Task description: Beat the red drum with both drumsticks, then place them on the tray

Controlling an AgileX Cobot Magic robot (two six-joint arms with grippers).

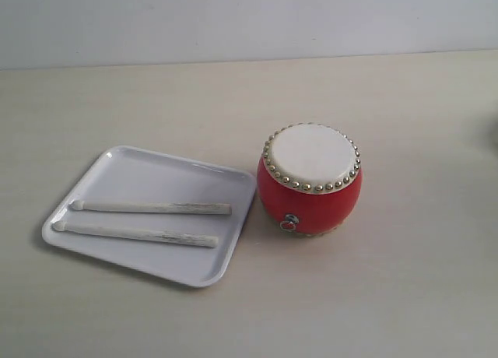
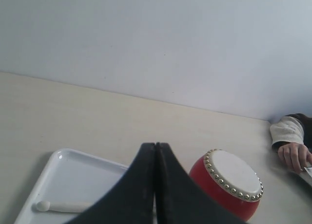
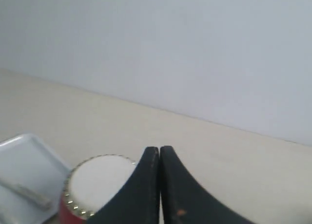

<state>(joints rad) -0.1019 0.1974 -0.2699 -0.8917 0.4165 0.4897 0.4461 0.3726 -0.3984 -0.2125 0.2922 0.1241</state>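
both drumsticks (image 1: 152,208) lie side by side in the tray (image 1: 140,167), the red drum (image 1: 311,179) upright just beside it, and the left gripper (image 2: 155,148) and right gripper (image 3: 159,150) are pressed together, empty, so this looks either unstarted or finished; any pick-up needs the jaws spread first.

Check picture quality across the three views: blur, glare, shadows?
Exterior view: soft even light, sharp; weak shadow along the tray's near edge and beside the red drum, mild sheen on the tray's far corner. Left wrist view: drum studs crisp, the left gripper a featureless black silhouette. Right wrist view: softest; tray and drumstick blurred.
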